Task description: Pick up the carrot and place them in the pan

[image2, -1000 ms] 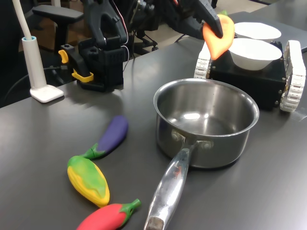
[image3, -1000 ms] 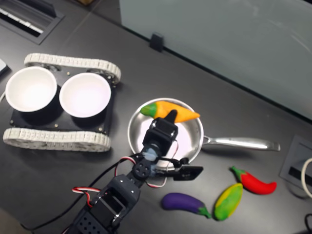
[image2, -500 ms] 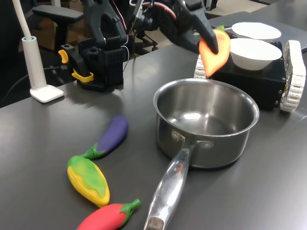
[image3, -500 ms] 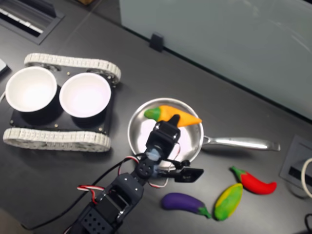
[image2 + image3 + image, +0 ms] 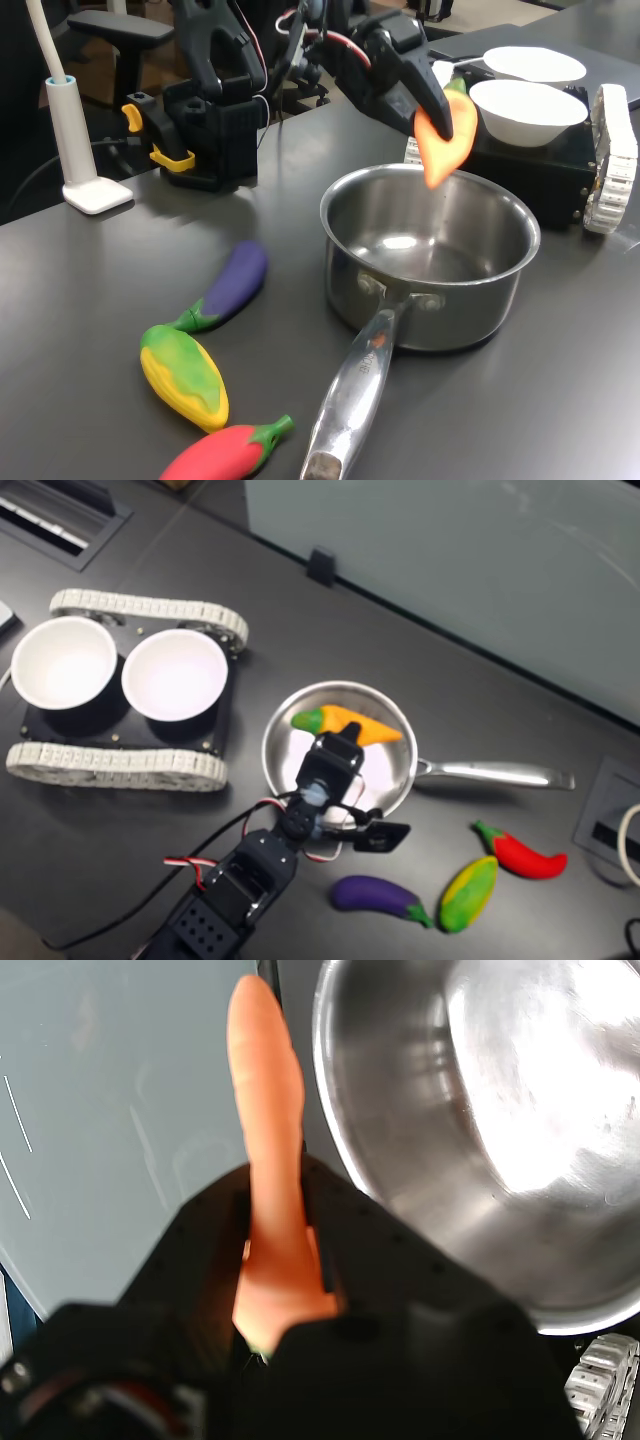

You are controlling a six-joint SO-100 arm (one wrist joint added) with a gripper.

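One dark bench (image 5: 120, 260) carries everything here. Biggest on it is the tracked base (image 5: 120, 765) with two white bowls (image 5: 175, 673), towards the second exterior view's left edge. Just beside it the pan (image 5: 430, 262) stands upright, its handle (image 5: 350, 395) reaching towards the bench's near edge in the first exterior view. The gripper (image 5: 432, 100) hangs above the pan, clamped on the carrot (image 5: 443, 140), tip down over the pan's far rim. An eggplant (image 5: 232, 283), a corn (image 5: 185, 376) and a chili (image 5: 225, 452) lie left of the handle in the first exterior view.
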